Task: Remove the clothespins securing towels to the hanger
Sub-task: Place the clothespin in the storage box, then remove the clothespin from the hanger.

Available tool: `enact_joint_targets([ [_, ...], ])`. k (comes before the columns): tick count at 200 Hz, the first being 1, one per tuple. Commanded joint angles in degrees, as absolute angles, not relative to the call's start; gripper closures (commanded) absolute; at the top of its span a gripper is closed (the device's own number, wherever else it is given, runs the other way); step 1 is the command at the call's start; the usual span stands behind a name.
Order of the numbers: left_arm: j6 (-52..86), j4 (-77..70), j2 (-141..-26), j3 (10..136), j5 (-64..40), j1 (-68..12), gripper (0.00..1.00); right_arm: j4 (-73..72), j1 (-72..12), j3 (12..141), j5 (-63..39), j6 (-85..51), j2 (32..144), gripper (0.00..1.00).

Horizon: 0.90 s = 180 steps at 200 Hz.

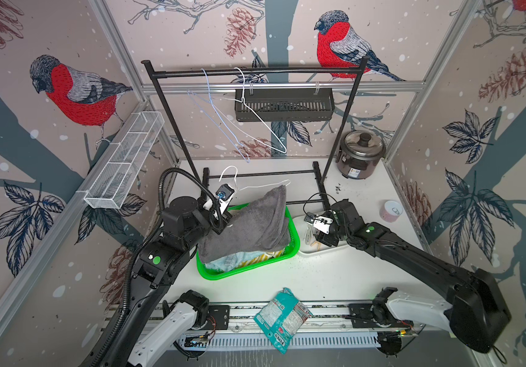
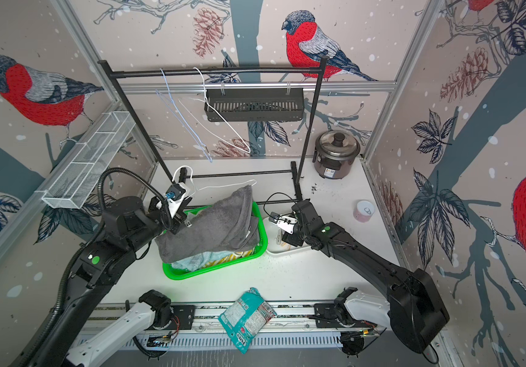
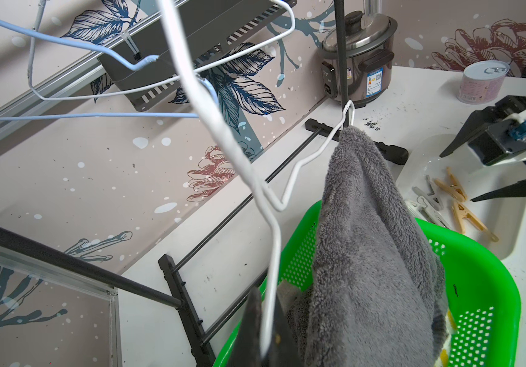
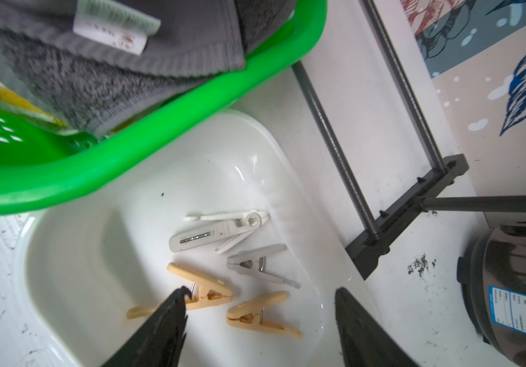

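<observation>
Right wrist view looks down into a shallow white plastic tray point(image 4: 74, 254) on the table, just beside the basket. The small V-shaped spring clothespins point(image 4: 204, 236) lie loose in it: two tan ones, one grey, and two whitish ones resting against each other (five, as far as I can count). The right gripper point(image 4: 260, 290) hangs just over them with its jaws spread wide and nothing between them. Most of the job looks done, since those pins are off and collected.

What is left is harder to read. In the left wrist view the left gripper point(image 3: 266, 343) is clamped tight on the thin white wire hanger point(image 3: 231, 146), held tilted over the bright green perforated plastic basket point(image 3: 493, 279). The large dark grey terry towel point(image 3: 366, 238) is draped over one end of that hanger and sags into the basket. No pin shows on it, though its folds could hide one. In a top view the light blue towel point(image 1: 223, 262) and the yellow-and-white striped towel point(image 1: 255, 258) lie in the basket beneath the grey one, on no hanger. The likely remainder is a check of the grey towel for a last pin.
</observation>
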<state>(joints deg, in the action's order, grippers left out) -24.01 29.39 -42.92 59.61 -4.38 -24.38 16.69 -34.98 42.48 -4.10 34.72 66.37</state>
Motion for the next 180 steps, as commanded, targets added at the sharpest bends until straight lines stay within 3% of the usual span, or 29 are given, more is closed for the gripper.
enact_joint_targets([
  [1, -24.11, 27.46, -43.06, 60.42, -6.26, -24.13, 1.00, 14.14, -34.89, 42.58, -6.71, 34.10, 63.48, 0.26],
  [95, -20.82, 29.64, -44.90, 62.14, -14.10, -22.32, 1.00, 6.60, -38.40, 47.08, -17.37, 34.62, 52.83, 0.19],
  [180, -18.28, 26.59, -45.53, 60.00, -20.09, -21.97, 1.00, 1.58, -53.65, 58.05, -22.43, 42.40, 65.72, 0.13],
])
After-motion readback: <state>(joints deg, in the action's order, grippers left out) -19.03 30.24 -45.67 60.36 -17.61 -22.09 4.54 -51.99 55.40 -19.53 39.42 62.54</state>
